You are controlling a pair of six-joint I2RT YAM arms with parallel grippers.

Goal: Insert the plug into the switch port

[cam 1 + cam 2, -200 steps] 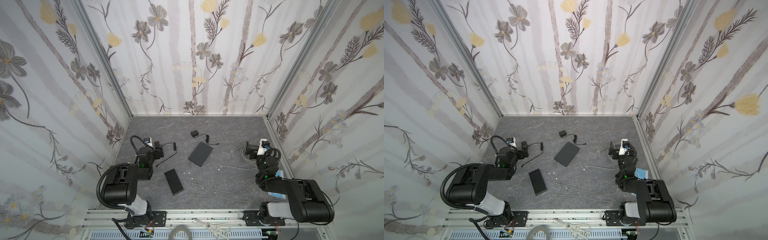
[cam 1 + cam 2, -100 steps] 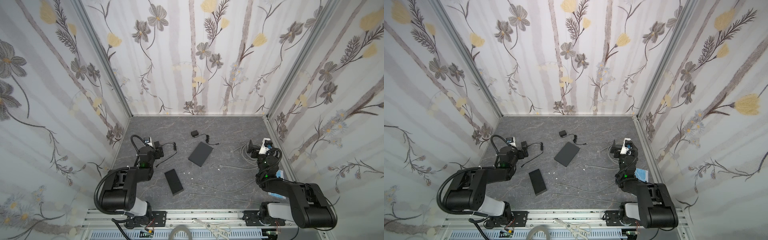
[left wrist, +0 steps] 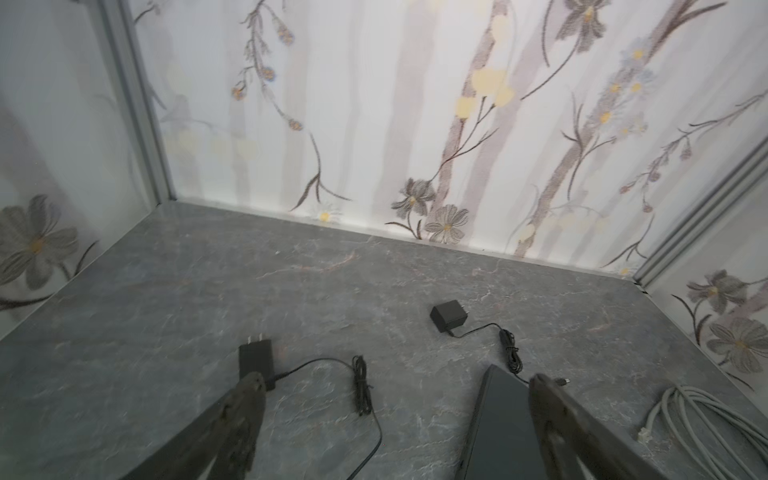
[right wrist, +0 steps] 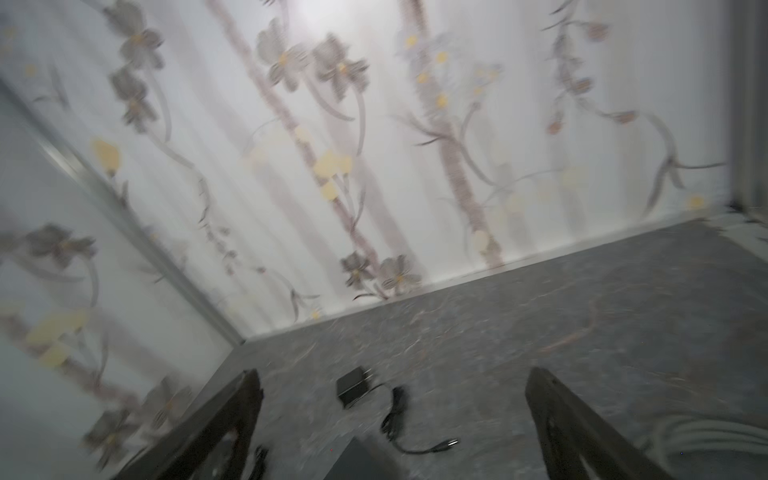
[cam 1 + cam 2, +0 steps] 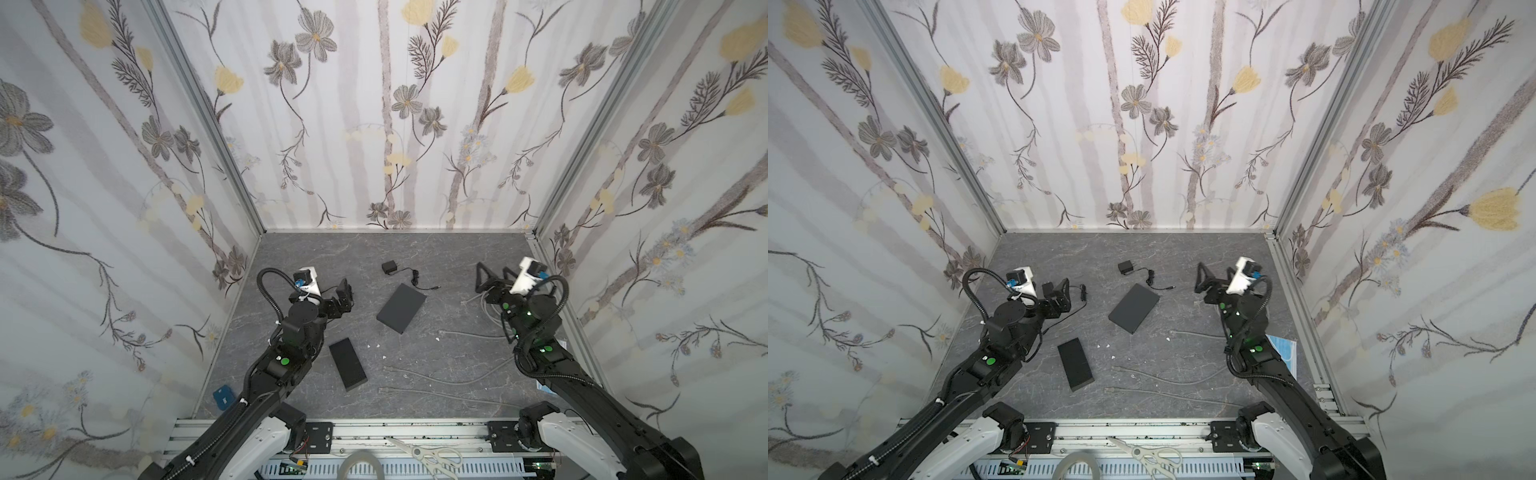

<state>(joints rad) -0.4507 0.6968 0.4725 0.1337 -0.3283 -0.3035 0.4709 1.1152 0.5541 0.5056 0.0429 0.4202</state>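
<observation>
Your left gripper (image 3: 397,380): jaws wide, empty, likely readied for a pick | right gripper (image 4: 392,376): same, near bench's right edge | plug (image 5: 435,287): loose mid-bench, just beside switch (image 5: 401,308) back corner, not yet inserted, so grab it first.

Two flat black boxes (image 5: 402,308) (image 5: 348,364), two black power adapters (image 5: 389,267) (image 3: 256,359) with cords, three loose grey cables (image 5: 469,334) (image 5: 436,377) (image 5: 440,392) and one grey cable coil (image 3: 706,415) lie on the table (image 5: 415,249) between two robot arms (image 5: 286,361) (image 5: 544,353). Front rail (image 5: 374,428): one pair of scissors (image 5: 409,448), one tape roll (image 5: 359,454). Table edges: one small blue item (image 5: 223,399), one face mask (image 5: 1283,347).
</observation>
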